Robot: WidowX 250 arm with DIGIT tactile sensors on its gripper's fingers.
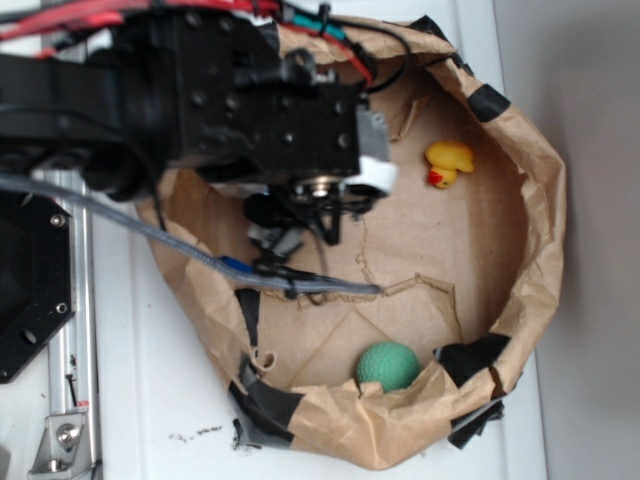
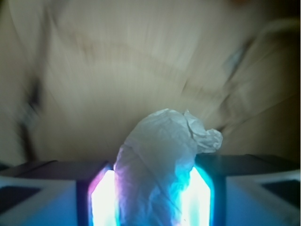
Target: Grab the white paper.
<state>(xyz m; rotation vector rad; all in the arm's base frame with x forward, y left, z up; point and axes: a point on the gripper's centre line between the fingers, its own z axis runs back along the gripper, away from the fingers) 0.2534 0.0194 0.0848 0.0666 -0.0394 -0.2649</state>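
**Wrist camera shows white paper pinched between lit fingers**

Wrist view puts the white paper (image 2: pixel 162 165) squarely between the two glowing fingers (image 2: pixel 101 200) of the gripper (image 2: pixel 150 197), which are pressed in against the wad from both sides. Its crumpled top bulges up and spills to the right above the pads, and the background is smeared with blur. From the exterior camera the robot arm (image 1: pixel 200 100) hangs over the left half of the brown paper bag (image 1: pixel 540 250), hiding the grip itself; only a white scrap peeks out beside the arm's end, and whether that is paper or part of the arm cannot be told. A yellow rubber duck (image 1: pixel 449 163) sits near the bag's far wall and a green ball (image 1: pixel 388 366) rests against the near one, both well apart from the gripper. The wad looks feather-light, soft and springy, likely to squash rather than slip; its thick middle, where the fingers now bear, appears the soundest place to hold, since a loose flap might tear or pull free.
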